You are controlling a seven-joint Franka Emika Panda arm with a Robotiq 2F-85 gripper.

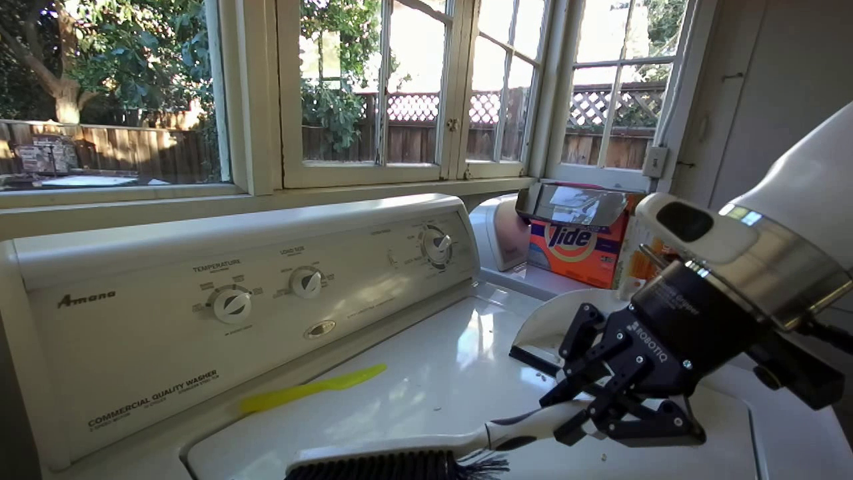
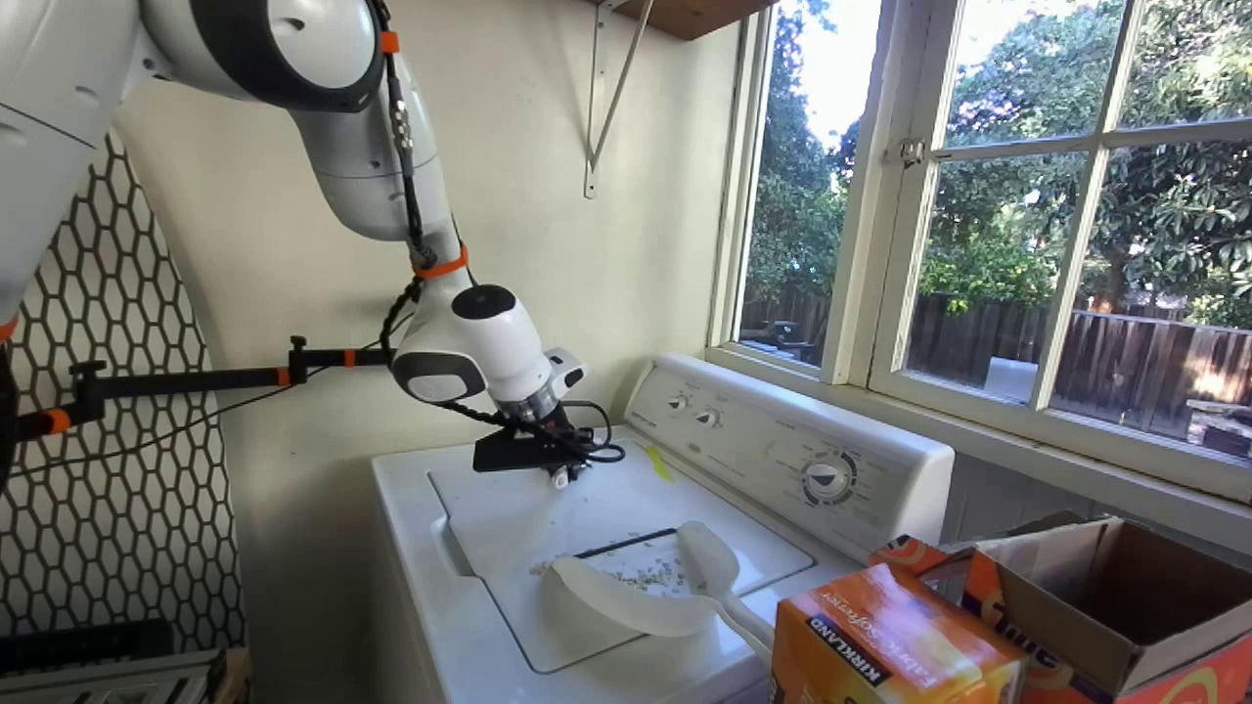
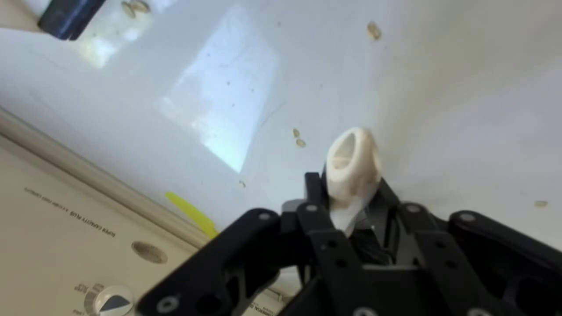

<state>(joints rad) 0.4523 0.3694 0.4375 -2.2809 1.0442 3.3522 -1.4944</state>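
Note:
My gripper [image 1: 560, 413] is shut on the white and grey handle of a brush [image 1: 460, 442]. The brush stretches toward the bottom edge of an exterior view, with its black bristles facing down. I cannot tell whether the bristles touch the washer lid. In the wrist view the handle's end [image 3: 351, 171], with a hanging hole, sticks out between the fingers. A white dustpan [image 2: 636, 608] with a black front lip lies on the lid, and small tan bits [image 2: 650, 577] lie in and around it. A few bits [image 3: 298, 138] lie loose on the lid. A yellow spatula-like tool [image 1: 313, 389] lies along the control panel.
The white washer's control panel [image 1: 373, 267] with knobs rises behind the lid. An orange Tide box [image 1: 573, 250] and an orange Kirkland box [image 2: 880, 636] stand beyond the dustpan. Windows [image 1: 373, 87] line the back. A wall shelf bracket [image 2: 597, 108] hangs above.

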